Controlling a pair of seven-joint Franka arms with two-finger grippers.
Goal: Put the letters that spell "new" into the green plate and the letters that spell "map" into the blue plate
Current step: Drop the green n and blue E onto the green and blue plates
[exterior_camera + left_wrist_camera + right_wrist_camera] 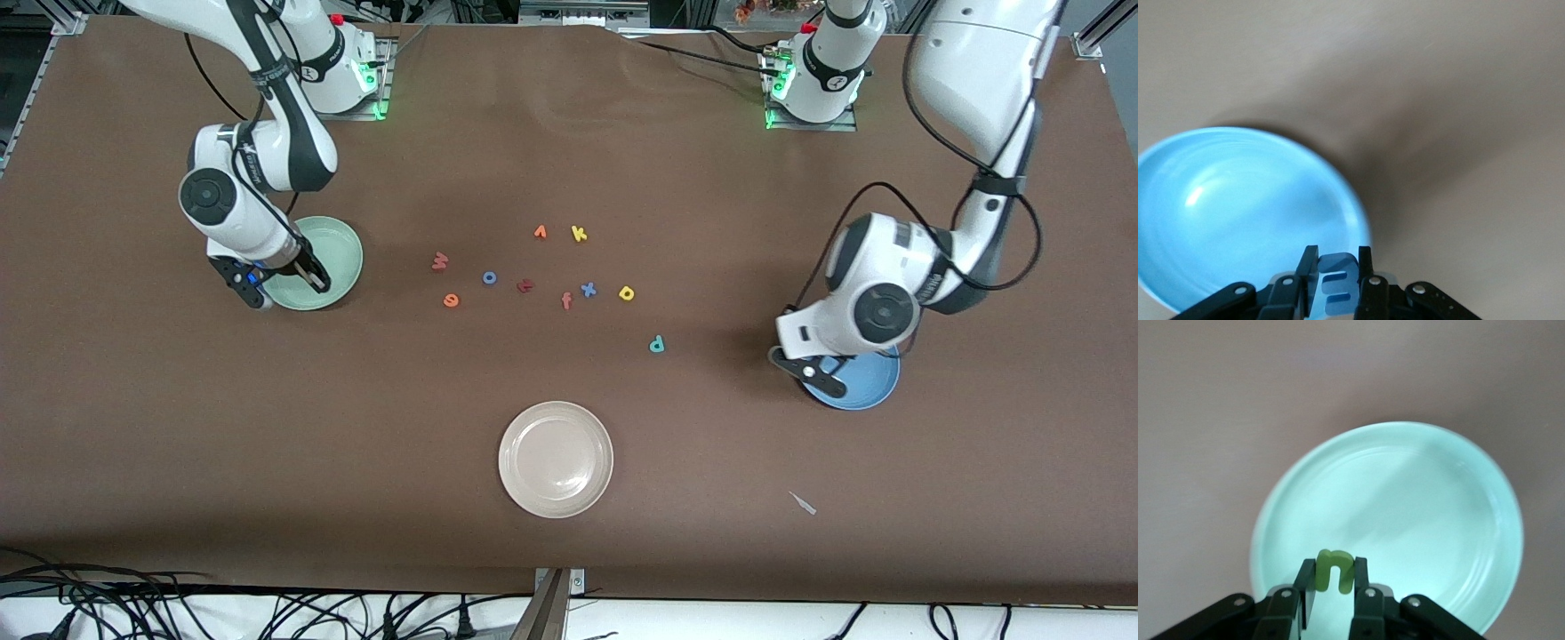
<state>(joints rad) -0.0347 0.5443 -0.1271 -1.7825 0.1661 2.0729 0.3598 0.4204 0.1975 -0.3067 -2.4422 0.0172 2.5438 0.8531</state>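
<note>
Holding the green n (1334, 571) pinched in our right gripper (1333, 583) over the green plate (1485, 520), and the blue m (1334, 283) clamped in our left gripper (1335, 280) over the blue plate (1178, 220), we should lower both letters close, then release inside the rims.

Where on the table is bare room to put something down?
Bare table lies between the beige plate and the green plate, and between the letters and the robot bases. The letter cluster around the blue x is crowded.
</note>
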